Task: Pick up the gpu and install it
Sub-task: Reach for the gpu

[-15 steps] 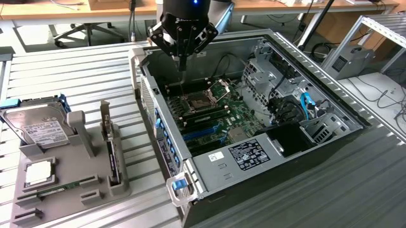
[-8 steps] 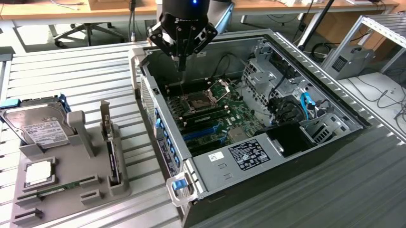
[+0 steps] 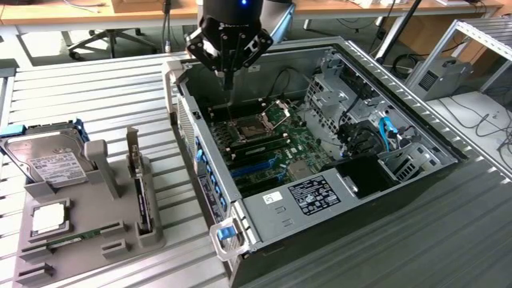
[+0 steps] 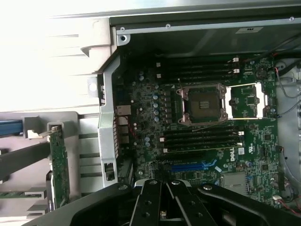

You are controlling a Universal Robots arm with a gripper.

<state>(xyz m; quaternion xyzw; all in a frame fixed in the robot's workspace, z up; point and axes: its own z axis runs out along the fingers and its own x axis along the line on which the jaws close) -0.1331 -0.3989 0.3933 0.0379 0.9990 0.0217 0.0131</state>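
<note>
The gpu [image 3: 141,195] stands on edge in a slot of the grey holder [image 3: 90,255], on the exterior view's left of the case [image 3: 282,211] and well apart from the gripper [image 3: 228,84]. Its silver bracket [image 3: 132,147] rises at the far end. In the wrist view, the gpu [image 4: 59,165] shows its green face, upright just beside the case wall [image 4: 107,141].

The holder also carries a hard drive [image 3: 47,161] with a white label, a square chip [image 3: 50,217] and a memory stick [image 3: 68,242] lying flat near its front edge. Nothing touches the gpu but the holder.

The gripper hangs over the open case, above the motherboard [image 3: 300,144] near the socket [image 3: 244,129]. Its fingers are drawn together to one narrow tip and hold nothing. In the wrist view, the gripper [image 4: 162,195] sits over the board's blue slots [image 4: 188,166], with the socket [image 4: 203,104] beyond it.

The case lies on its side on a slatted metal table [image 3: 96,90].
</note>
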